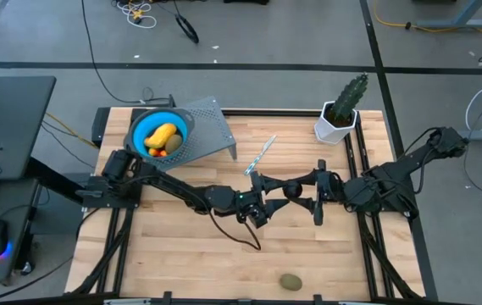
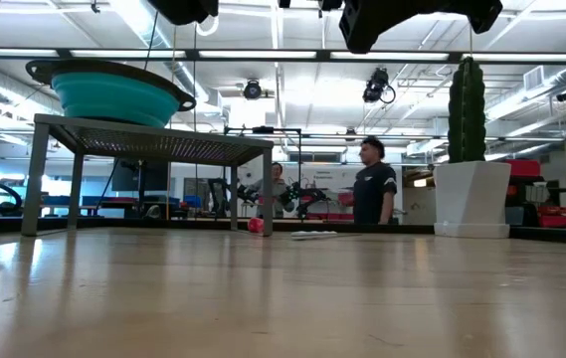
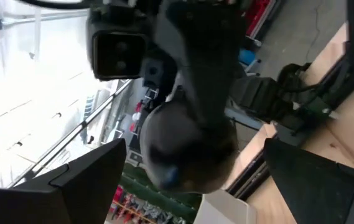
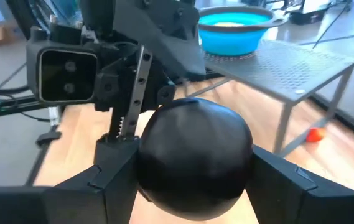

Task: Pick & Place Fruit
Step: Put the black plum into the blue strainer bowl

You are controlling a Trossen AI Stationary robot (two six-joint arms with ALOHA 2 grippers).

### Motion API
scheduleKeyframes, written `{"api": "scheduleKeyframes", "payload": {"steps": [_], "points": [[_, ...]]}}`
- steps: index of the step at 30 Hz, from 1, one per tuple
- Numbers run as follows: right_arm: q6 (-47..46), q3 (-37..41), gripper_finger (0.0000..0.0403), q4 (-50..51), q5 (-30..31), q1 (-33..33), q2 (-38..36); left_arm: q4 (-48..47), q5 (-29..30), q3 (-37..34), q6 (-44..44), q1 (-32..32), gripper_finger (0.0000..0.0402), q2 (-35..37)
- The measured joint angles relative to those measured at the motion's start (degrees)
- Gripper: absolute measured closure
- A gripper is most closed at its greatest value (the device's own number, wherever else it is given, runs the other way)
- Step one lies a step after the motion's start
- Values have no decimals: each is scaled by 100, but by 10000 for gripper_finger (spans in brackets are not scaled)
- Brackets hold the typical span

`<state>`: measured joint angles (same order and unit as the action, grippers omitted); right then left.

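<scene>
A black round fruit hangs above the middle of the table, with my right gripper shut on it. My left gripper faces it from the table's left. It is open, its fingers standing wide on either side of the fruit and apart from it. A yellow-orange fruit and small orange pieces lie in the blue bowl on the grey stand. An olive-green oval lies near the table's near edge. A small red-orange piece lies on the table under the stand. My right gripper pinches the black round fruit by two opposite sides between its two fingers. The fingers come about level from the table's right side. The fruit is lifted clear of the table.
The grey perforated stand with the bowl is at the far left. A cactus-like plant in a white pot stands at the far right. A thin striped stick lies beyond the grippers. People stand in the room behind the table.
</scene>
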<state>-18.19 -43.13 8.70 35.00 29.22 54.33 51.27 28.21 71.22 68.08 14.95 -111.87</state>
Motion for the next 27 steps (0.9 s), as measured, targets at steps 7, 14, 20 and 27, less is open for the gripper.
{"api": "scheduleKeyframes", "payload": {"steps": [7, 14, 20, 27], "points": [[-91, 0, 146, -96, -551, 1, 187, -38, 116, -4, -73, 110, 13, 2], [182, 0, 146, -416, -558, 0, 318, -186, -17, -4, -334, 113, 13, 2], [401, 0, 146, -724, -569, -1, 371, -170, 281, -4, -339, 125, 13, 1], [597, 1, 146, -1218, -786, -1, 777, -170, 294, -4, -381, 156, 4, 2]]}}
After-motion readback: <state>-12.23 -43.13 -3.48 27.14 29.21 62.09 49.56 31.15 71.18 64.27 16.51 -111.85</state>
